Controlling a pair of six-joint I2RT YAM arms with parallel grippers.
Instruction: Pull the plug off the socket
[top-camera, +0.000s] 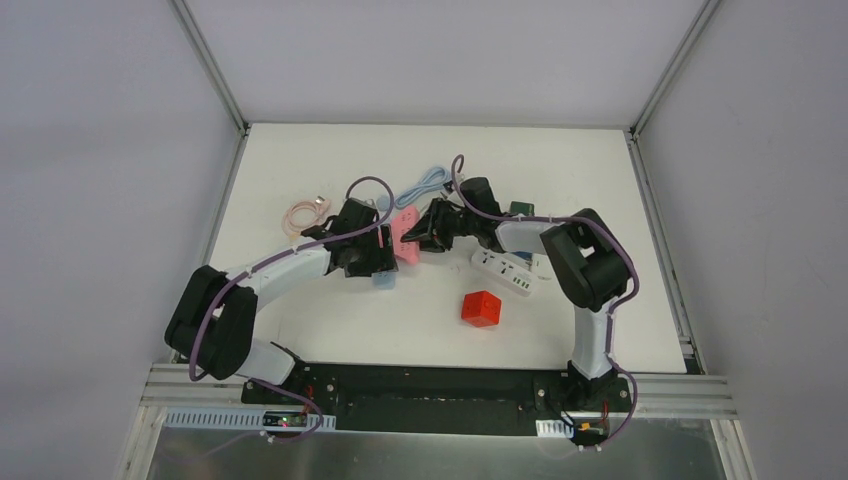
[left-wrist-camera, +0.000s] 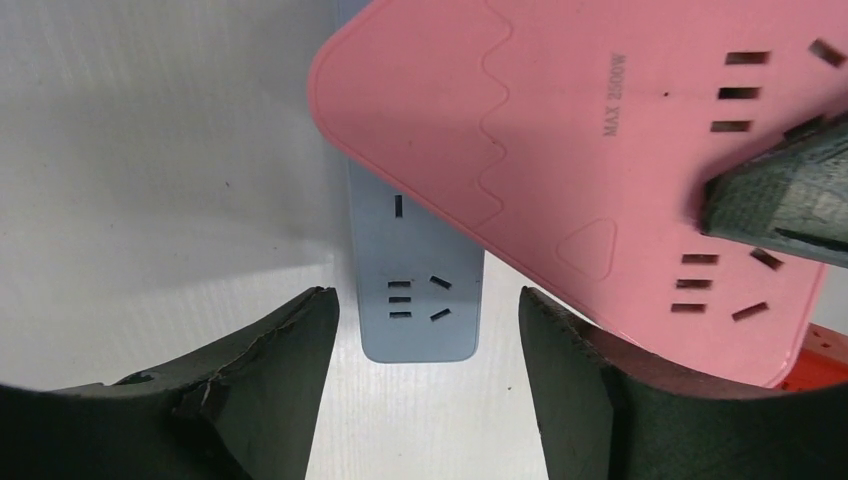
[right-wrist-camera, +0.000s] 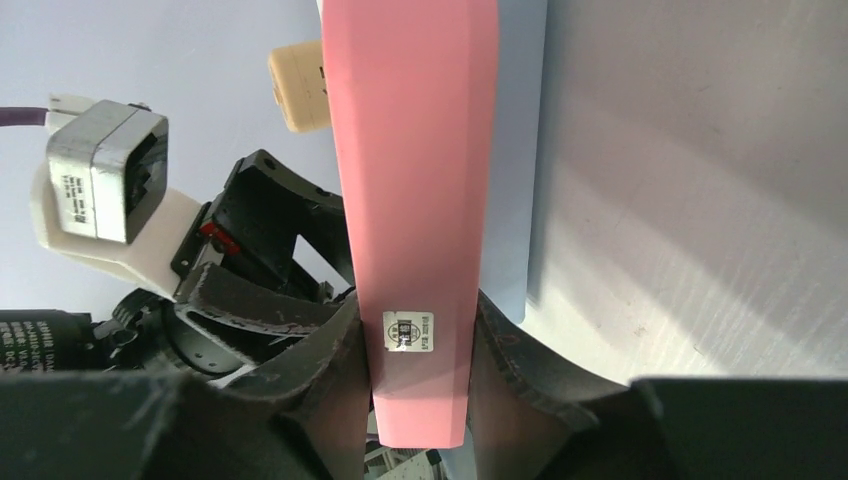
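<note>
Right gripper (right-wrist-camera: 418, 345) clamped the probably stiff, slick pink plastic power strip (right-wrist-camera: 410, 150); left gripper (left-wrist-camera: 425, 315) gaped; upper-left beige plug (right-wrist-camera: 298, 88) seemingly suited side pinching.

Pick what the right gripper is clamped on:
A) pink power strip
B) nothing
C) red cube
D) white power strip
A: the right wrist view shows the right gripper pinching the edge of the pink power strip between its fingers, while the white power strip and the red cube lie apart on the table.
</note>
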